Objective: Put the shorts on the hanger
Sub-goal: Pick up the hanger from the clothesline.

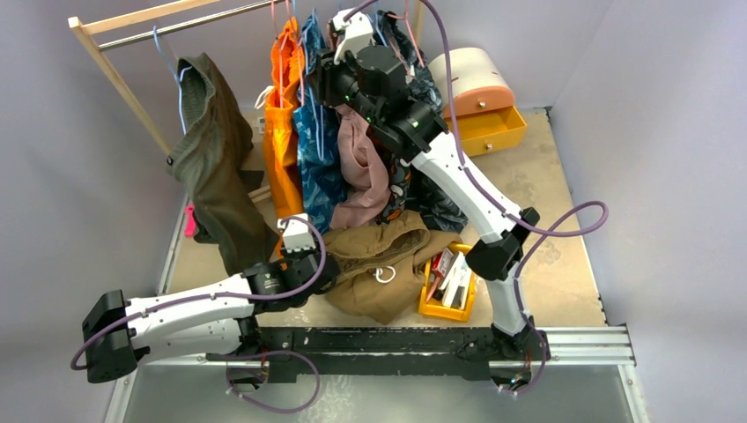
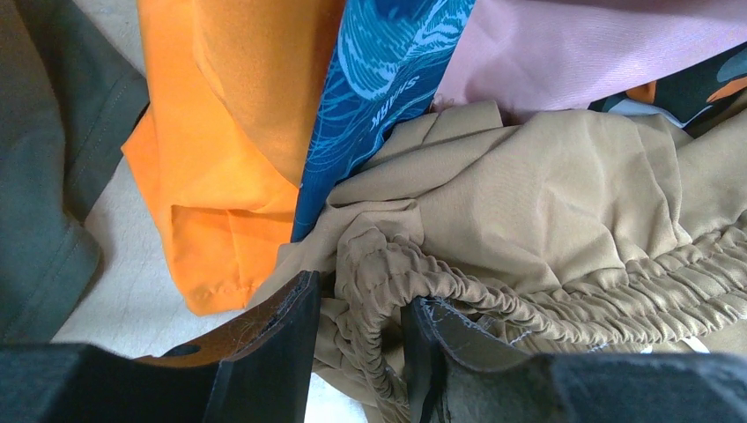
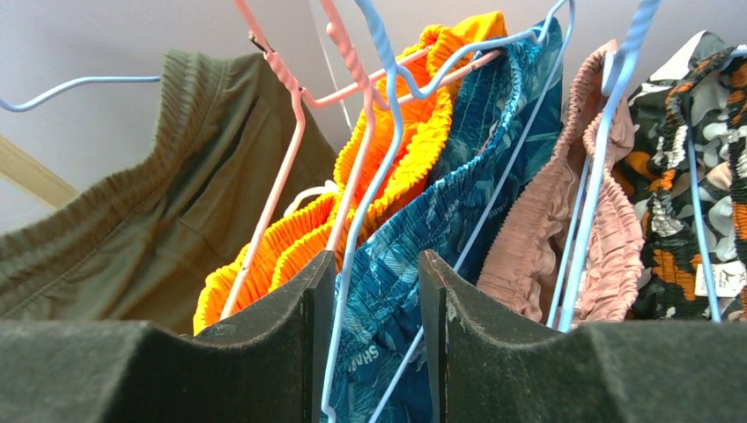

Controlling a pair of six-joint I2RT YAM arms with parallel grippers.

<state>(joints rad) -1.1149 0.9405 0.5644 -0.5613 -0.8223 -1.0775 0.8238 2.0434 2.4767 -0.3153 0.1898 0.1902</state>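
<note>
While clamped on shorts (image 2: 546, 203), left end effector (image 2: 357, 352) low; right end effector (image 3: 377, 335) high, apart around hanger (image 3: 371, 189).

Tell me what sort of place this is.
Probably a robot test cell staged as a wardrobe: plain walls around a table, a wooden rack of hung clothes, two arms bolted at the table's near edge.

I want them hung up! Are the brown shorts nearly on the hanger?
Not yet. Done: nothing; the tan-brown cloth shorts lie heaped on the table. In hand: the left gripper pinches their waistband, the right gripper straddles a thin light-blue wire hanger on the rack. Left: threading them on.
</note>
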